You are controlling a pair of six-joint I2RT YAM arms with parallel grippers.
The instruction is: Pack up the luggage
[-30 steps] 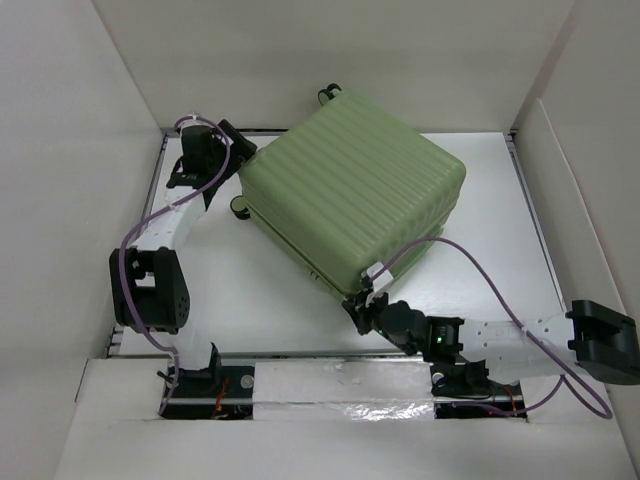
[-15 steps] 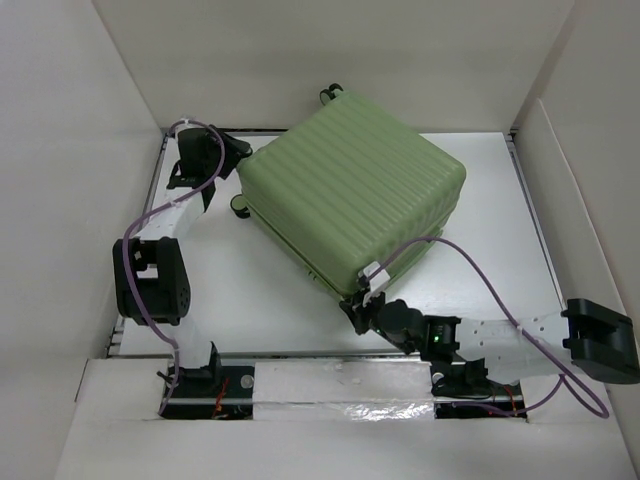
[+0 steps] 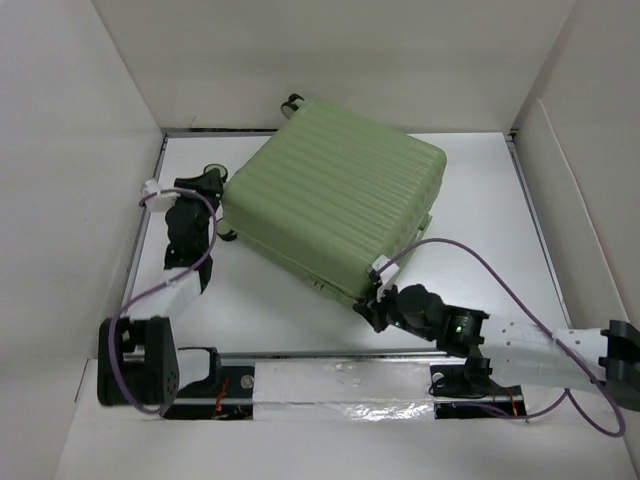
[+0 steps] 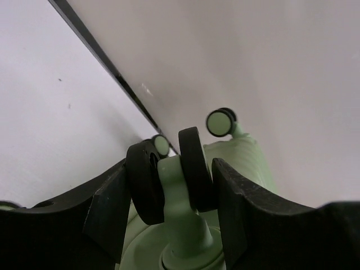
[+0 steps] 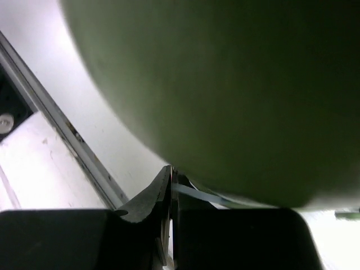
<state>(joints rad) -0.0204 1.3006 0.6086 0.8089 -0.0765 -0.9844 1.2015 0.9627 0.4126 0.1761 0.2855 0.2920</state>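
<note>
Left hand: clenched on a twin caster wheel of the suitcase, fingers pressed against both black discs. Second wheel beyond it, apart from the hand.

Right hand: clamped tight, tips at the case's near corner, under the green shell. Thin pale-blue strip runs off from the tips; pinched or not, cannot tell.

Suitcase closed, lying flat, ribbed side up, skewed on the white counter, its far corner close to the back wall.
</note>
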